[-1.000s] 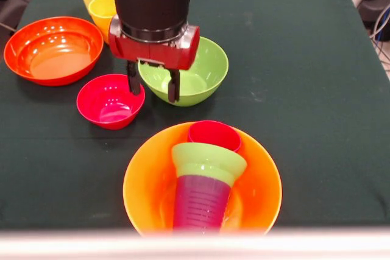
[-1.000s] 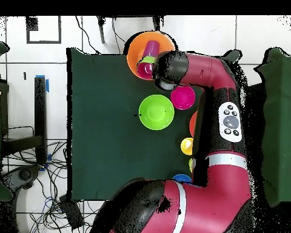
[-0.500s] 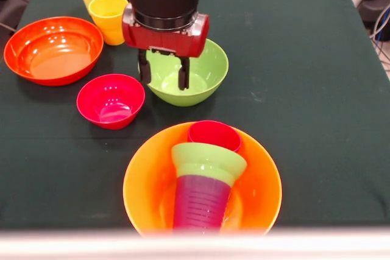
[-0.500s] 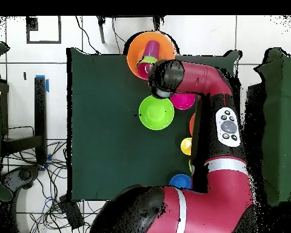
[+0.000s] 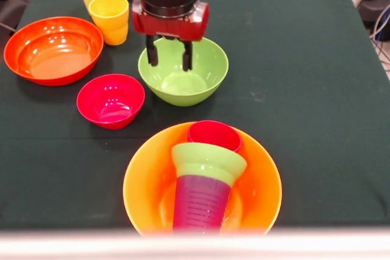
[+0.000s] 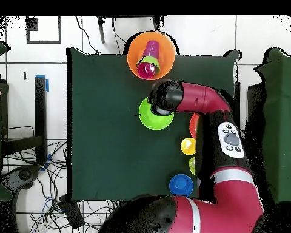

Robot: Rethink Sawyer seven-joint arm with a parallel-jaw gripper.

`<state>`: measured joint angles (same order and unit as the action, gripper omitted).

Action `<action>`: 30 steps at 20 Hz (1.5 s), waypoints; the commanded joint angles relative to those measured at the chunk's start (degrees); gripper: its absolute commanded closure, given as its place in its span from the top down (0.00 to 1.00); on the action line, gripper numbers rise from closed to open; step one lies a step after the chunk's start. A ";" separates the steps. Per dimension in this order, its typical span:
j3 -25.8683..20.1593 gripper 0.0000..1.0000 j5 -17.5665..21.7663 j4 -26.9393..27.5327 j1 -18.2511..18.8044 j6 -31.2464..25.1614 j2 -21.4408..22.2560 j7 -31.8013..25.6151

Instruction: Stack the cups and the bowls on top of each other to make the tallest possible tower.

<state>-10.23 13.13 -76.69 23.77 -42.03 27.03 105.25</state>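
On the dark green table (image 5: 304, 59), the released pincer (image 5: 170, 58) hangs seemingly inside the large green bowl (image 5: 201, 83).

The setting was a robotics lab: a cloth-covered table (image 6: 105, 121) stood on a tiled floor (image 6: 57, 36), with loose cables (image 6: 51, 200) beside it.

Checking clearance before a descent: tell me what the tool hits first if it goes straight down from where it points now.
Most likely the large green bowl: the open tool hangs over its interior. Height above it is hard to judge.
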 commanded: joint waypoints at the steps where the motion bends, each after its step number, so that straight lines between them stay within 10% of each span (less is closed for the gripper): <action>1: -2.77 1.00 2.53 -13.24 3.57 5.65 3.32 -2.27; 14: -2.82 1.00 6.35 -23.00 7.10 17.10 3.50 -0.50; 30: 2.22 1.00 7.78 -19.80 2.69 22.93 -1.11 4.13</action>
<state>-8.75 17.31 -95.83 29.51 -21.12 28.76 105.25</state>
